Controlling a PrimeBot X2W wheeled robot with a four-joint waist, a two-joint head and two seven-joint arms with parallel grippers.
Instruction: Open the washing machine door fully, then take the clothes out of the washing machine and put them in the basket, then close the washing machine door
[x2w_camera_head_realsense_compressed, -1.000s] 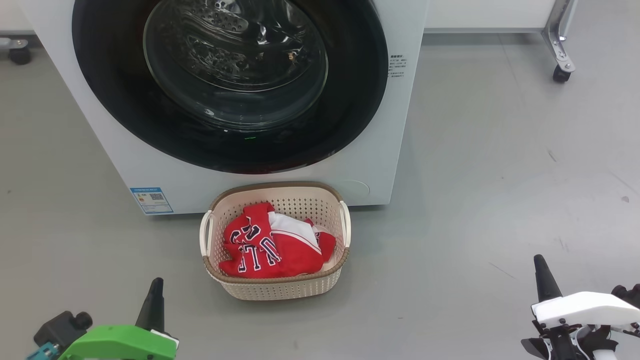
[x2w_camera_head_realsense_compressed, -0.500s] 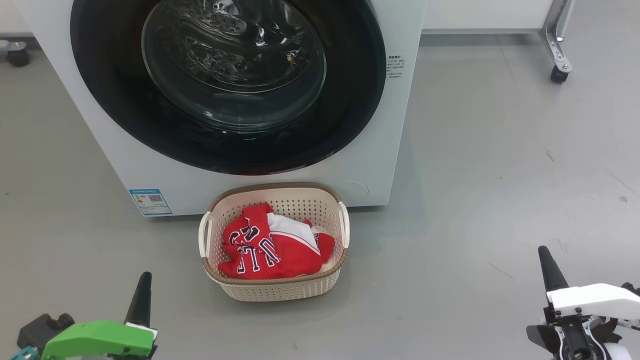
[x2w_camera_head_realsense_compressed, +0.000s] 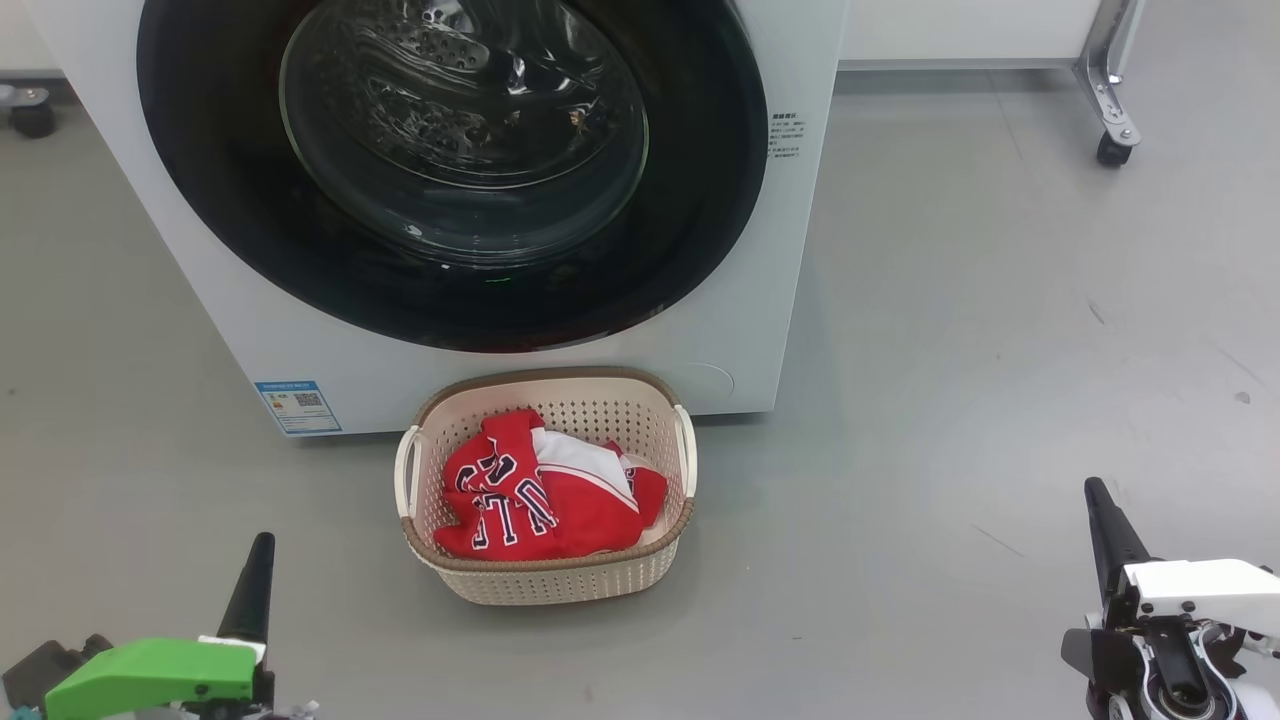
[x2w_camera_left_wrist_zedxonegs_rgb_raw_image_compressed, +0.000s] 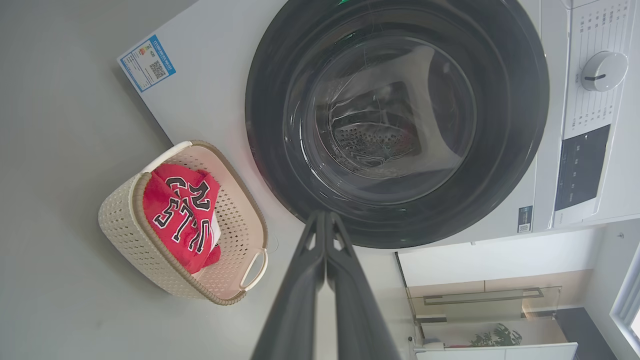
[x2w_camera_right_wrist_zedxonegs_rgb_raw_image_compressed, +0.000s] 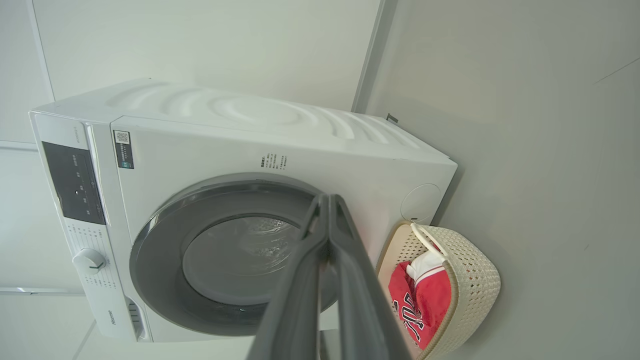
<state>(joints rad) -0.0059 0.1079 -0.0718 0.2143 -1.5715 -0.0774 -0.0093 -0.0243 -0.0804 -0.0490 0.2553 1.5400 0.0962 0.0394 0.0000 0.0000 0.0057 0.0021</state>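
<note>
The white washing machine (x2w_camera_head_realsense_compressed: 760, 300) stands ahead with its round black-rimmed door (x2w_camera_head_realsense_compressed: 700, 200) shut flat against the front. Behind the glass bowl (x2w_camera_left_wrist_zedxonegs_rgb_raw_image_compressed: 380, 115) I see bare perforated drum. Red clothes (x2w_camera_head_realsense_compressed: 540, 500) with dark white-edged letters lie in the cream basket (x2w_camera_head_realsense_compressed: 550, 585) on the floor just in front of the machine. My left gripper (x2w_camera_head_realsense_compressed: 258, 548) sits low at the left, shut, holding nothing, well short of the basket. My right gripper (x2w_camera_head_realsense_compressed: 1096, 492) sits low at the right, also shut on nothing. Their closed fingertips meet in the wrist views (x2w_camera_left_wrist_zedxonegs_rgb_raw_image_compressed: 322, 216) (x2w_camera_right_wrist_zedxonegs_rgb_raw_image_compressed: 327, 199).
Grey floor (x2w_camera_head_realsense_compressed: 950, 400) spreads to the right of the machine. A metal frame leg on a caster (x2w_camera_head_realsense_compressed: 1110, 148) stands at the back right, another caster (x2w_camera_head_realsense_compressed: 30, 118) at the back left. The control panel and dial (x2w_camera_left_wrist_zedxonegs_rgb_raw_image_compressed: 602, 70) are on the machine's top strip.
Both grippers have drawn back: the left slightly higher and further left in the head view, the right slightly outward. Machine, door, basket and clothes stay as they were; the view shifted a little.
</note>
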